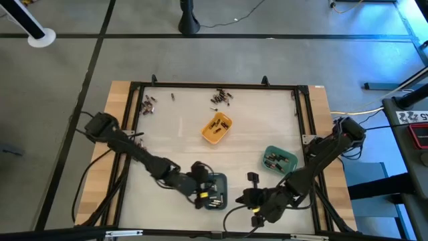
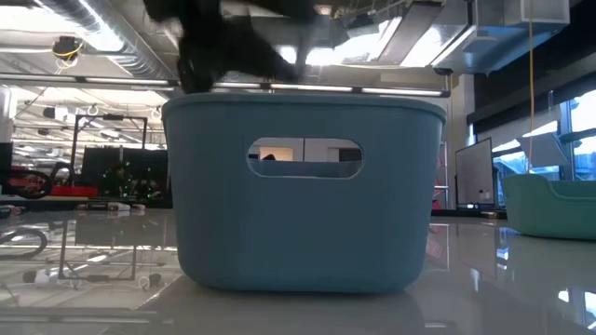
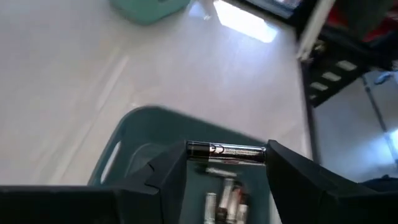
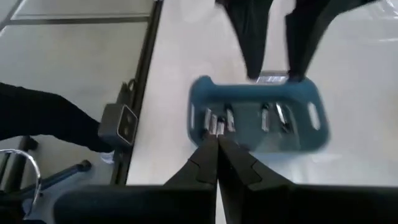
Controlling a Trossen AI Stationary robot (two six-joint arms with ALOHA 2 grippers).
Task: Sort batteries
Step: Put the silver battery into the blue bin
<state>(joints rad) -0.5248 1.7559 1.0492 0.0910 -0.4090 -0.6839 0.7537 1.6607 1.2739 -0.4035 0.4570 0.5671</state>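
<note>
Clamped end to end between the left gripper's (image 3: 227, 163) jaws, a dark cylindrical battery (image 3: 225, 151) with an unreadable pale label hangs over the slate-blue plastic tray (image 1: 218, 182) of loose cells (image 3: 225, 200). Just beside it, the right gripper (image 4: 217, 140) is closed, empty. Farther off sit green (image 1: 279, 160) and orange (image 1: 217, 128) trays.

Left pincer (image 3: 227, 163) with a battery (image 3: 225, 151) above the near tray (image 4: 258, 118), other batteries (image 3: 225, 202) inside.
</note>
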